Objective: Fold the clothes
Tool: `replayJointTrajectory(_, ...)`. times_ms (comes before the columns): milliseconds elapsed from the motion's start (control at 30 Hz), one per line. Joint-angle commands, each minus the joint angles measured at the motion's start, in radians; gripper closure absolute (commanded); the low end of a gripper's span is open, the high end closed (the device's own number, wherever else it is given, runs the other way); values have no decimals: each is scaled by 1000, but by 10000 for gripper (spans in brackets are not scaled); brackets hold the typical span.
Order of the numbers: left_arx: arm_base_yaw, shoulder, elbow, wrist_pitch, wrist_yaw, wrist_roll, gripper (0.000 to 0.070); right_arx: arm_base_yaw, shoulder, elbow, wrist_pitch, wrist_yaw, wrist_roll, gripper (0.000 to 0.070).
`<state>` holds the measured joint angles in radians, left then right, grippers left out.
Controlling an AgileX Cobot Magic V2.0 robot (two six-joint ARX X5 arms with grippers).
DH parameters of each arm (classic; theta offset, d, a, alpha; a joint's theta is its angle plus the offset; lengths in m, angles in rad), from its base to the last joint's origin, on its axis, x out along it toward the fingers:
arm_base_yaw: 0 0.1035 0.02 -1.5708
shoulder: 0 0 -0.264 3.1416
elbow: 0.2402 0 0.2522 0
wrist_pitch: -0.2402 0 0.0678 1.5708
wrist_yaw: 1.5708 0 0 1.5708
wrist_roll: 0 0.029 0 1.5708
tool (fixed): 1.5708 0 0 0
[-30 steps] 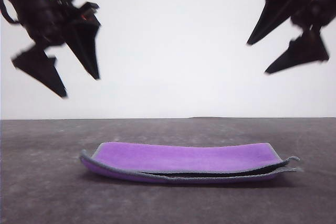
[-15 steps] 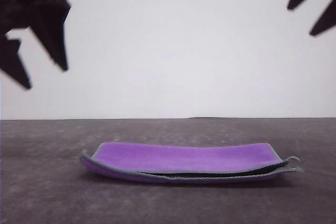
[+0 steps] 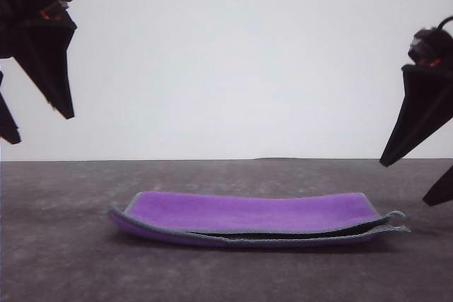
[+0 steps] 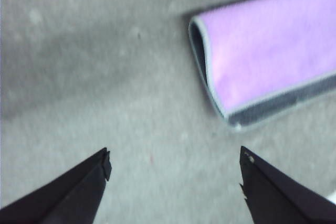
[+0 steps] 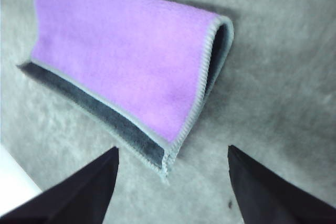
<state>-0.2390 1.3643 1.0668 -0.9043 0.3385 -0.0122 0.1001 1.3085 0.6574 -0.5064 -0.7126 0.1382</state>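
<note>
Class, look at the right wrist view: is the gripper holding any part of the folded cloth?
No: the right gripper is open, its fingers above the grey table, with the purple cloth lying free beyond them.

The cloth (image 3: 251, 218) is lying folded in half on the table (image 3: 64, 259), near its middle. The left gripper (image 3: 35, 114) is hanging above the table to the cloth's left, the right gripper (image 3: 414, 182) to its right, both apart from it.
</note>
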Motion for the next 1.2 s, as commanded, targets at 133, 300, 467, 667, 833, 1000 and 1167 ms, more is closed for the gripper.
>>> replayJointTrajectory(133,-2,5,10,55,-1,-20,223,9,84,4,96,-29,112,285)
replayJointTrajectory(300,-2,5,10,89,-1,-32,223,19,171,4,159,-57,148,285)
replayJointTrajectory(467,-2,5,11,93,-1,-31,223,42,229,4,227,-102,182,291)
replayJointTrajectory(667,-2,5,11,93,-1,-31,223,71,253,4,264,-99,195,532)
replayJointTrajectory(833,-2,5,11,93,-1,-31,223,81,253,4,282,-99,194,677)
replayJointTrajectory(1000,-2,5,11,93,-1,-31,223,81,253,4,312,-101,193,696)
replayJointTrajectory(1167,-2,5,11,105,-1,-33,223,111,253,5,375,-183,218,696)
